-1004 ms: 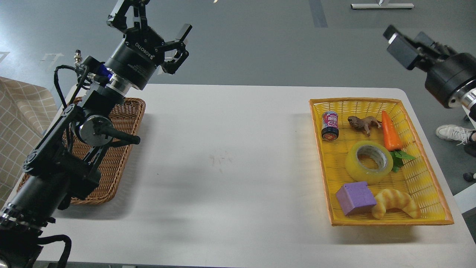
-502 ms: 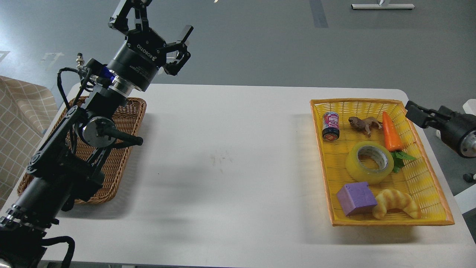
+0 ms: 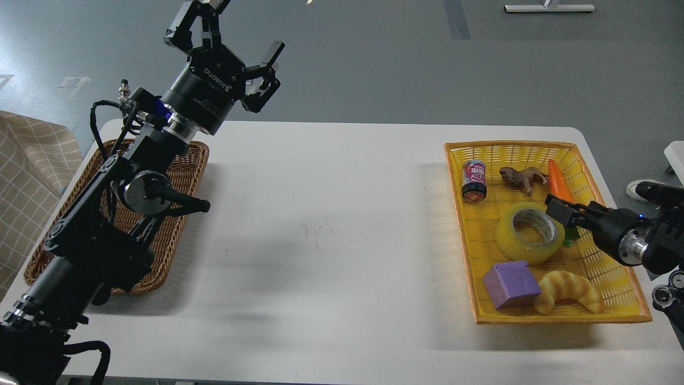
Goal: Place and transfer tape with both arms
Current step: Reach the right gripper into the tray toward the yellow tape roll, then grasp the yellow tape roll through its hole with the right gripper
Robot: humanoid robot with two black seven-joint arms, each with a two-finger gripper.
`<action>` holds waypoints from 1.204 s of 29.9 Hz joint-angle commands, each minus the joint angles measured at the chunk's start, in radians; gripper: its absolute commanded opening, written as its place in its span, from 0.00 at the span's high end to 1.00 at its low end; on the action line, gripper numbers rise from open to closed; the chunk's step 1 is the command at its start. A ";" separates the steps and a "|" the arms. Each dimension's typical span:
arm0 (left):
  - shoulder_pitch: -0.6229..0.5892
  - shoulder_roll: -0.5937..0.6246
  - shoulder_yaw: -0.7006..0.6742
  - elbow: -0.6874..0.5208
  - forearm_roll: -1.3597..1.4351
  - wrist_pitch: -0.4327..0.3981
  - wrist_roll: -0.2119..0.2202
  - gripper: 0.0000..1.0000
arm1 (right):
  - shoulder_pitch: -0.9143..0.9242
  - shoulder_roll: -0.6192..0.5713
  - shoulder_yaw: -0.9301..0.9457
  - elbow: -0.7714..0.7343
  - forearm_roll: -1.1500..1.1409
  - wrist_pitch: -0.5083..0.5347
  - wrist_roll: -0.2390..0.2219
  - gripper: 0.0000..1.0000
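The tape, a thick translucent yellow roll with a grey-white core, lies flat in the middle of the yellow basket on the right of the white table. My right gripper comes in low from the right edge and hangs over the basket, its tip just at the tape's right rim. It is dark and small, so its fingers cannot be told apart. My left gripper is raised above the table's far left edge, fingers spread open and empty, far from the tape.
The yellow basket also holds a small can, a brown toy animal, a carrot, a purple cube and a croissant. A brown wicker basket sits at the left, under my left arm.
My right arm came down from the upper right and moved left, into the yellow basket beside the tape. My left gripper shifted slightly right. The tape did not move.
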 commanded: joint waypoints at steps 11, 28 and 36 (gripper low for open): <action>0.005 -0.003 -0.003 -0.018 -0.001 0.004 -0.004 0.02 | 0.006 0.000 -0.063 -0.027 -0.002 0.003 0.012 0.15; 0.008 -0.001 -0.013 -0.055 -0.001 0.026 -0.009 0.02 | 0.009 0.023 -0.064 -0.043 0.001 0.003 0.012 0.26; 0.011 -0.003 -0.013 -0.052 -0.002 0.027 -0.010 0.02 | 0.012 0.029 -0.067 -0.040 0.003 0.022 0.012 0.32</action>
